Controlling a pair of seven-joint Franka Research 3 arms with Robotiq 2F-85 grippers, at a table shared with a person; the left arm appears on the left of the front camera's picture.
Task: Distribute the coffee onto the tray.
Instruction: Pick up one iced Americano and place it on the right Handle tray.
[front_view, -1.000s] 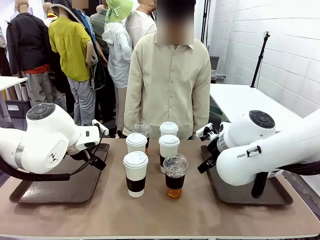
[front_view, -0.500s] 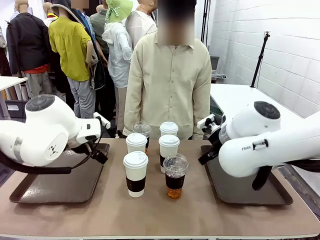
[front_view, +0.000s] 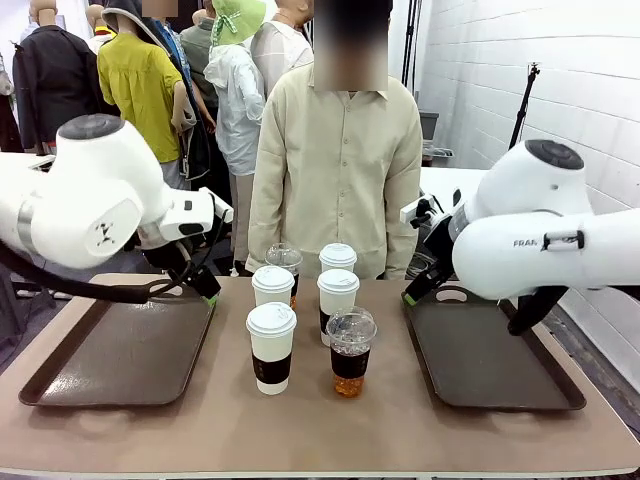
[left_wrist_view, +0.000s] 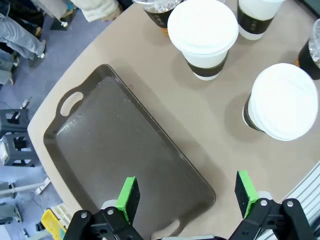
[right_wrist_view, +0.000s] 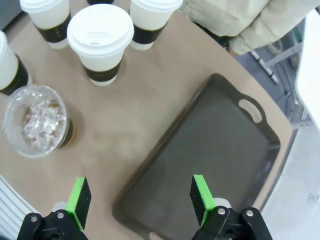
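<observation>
The coffee stands as several black-sleeved cups in the middle of the brown table. A white lidded cup (front_view: 271, 347) and a clear dome-lidded cup (front_view: 351, 352) of amber drink are nearest me. My left gripper (front_view: 208, 290) hangs open above the inner edge of the left tray (front_view: 110, 360). The left wrist view has that gripper (left_wrist_view: 187, 196) over the tray (left_wrist_view: 110, 145), holding nothing, with a white cup (left_wrist_view: 202, 31) beyond. My right gripper (front_view: 412, 293) hovers open by the right tray (front_view: 490, 365). In its own view the right gripper (right_wrist_view: 140, 195) is above the tray (right_wrist_view: 210, 145), beside the clear cup (right_wrist_view: 36, 120).
A person in a beige shirt (front_view: 338, 160) stands at the far edge, right behind the cups. Both dark trays have bare floors. Bare tabletop (front_view: 320, 430) lies in front of the cups.
Both arms have lifted, and their grippers now hang higher over the trays' inner edges. The cups have not moved.
</observation>
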